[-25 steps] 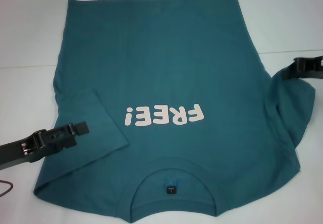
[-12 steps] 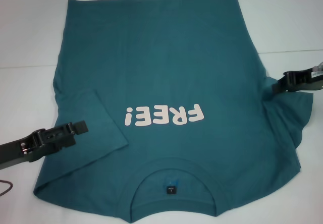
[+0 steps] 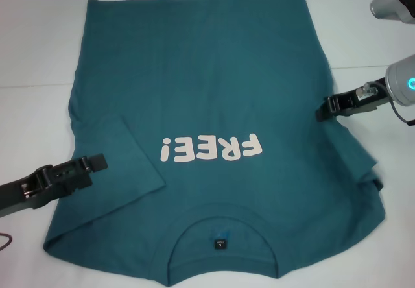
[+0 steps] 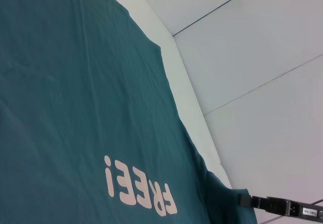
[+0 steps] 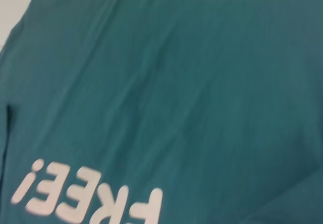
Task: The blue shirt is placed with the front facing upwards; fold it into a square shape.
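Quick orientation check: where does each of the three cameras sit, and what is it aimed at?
Head view: high on the body, looking down at the blue shirt; left hand and right hand both show.
Left wrist view: low over the shirt, aimed across at the right hand.
Right wrist view: close over the shirt, no own hand visible.
All three share the FREE! print.

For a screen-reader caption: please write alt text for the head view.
A blue shirt lies print-up on a white table, its left sleeve folded inward. The right gripper is at its right edge; the left gripper is over the folded sleeve.
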Robot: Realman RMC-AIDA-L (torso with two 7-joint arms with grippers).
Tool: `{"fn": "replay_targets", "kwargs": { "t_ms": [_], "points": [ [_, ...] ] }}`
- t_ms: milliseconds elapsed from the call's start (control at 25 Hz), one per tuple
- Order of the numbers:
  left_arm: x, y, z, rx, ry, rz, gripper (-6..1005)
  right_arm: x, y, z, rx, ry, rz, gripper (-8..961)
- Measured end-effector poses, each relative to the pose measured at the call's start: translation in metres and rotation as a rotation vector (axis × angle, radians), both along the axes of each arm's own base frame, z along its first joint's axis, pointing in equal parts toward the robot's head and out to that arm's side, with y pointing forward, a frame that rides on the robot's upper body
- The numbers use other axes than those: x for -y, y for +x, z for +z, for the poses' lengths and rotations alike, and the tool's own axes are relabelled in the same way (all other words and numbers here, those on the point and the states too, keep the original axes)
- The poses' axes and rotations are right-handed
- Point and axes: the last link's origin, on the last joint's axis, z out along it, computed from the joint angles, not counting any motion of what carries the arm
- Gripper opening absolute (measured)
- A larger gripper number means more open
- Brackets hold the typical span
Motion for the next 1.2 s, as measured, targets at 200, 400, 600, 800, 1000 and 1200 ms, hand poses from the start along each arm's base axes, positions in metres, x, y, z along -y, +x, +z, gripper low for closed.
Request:
{"fn": "replay_targets", "kwargs": {
  "t_ms": [200,400,600,800,1000,1200],
  "points": [
    [0.0,0.0,0.0,0.0,0.0,0.001,873,-0.008,-0.001,0.0,0.023,0.05,-0.037,59],
    [-0.001,0.0,0.0,0.0,0.001,-0.001,873,-0.01,-0.002,-0.003,0.009,0.079,-0.042,176],
    [-0.001,0.001,0.0,-0.001,0.001,-0.002,874,-0.013,0.0,-0.002,-0.015,0.118,-0.049,305],
    [-0.001,0.001,0.0,0.0,0.002,-0.001,874,-0.015,-0.002,-0.003,0.012,0.117,-0.027,484],
    [0.0,-0.001,0.001,0.002,0.007,0.005,874,-0.018,-0.006,-0.005,0.066,0.107,0.048,712],
    [0.0,-0.001,0.002,0.005,0.012,0.008,874,-0.018,-0.013,-0.015,0.135,0.069,0.172,863]
  ]
}}
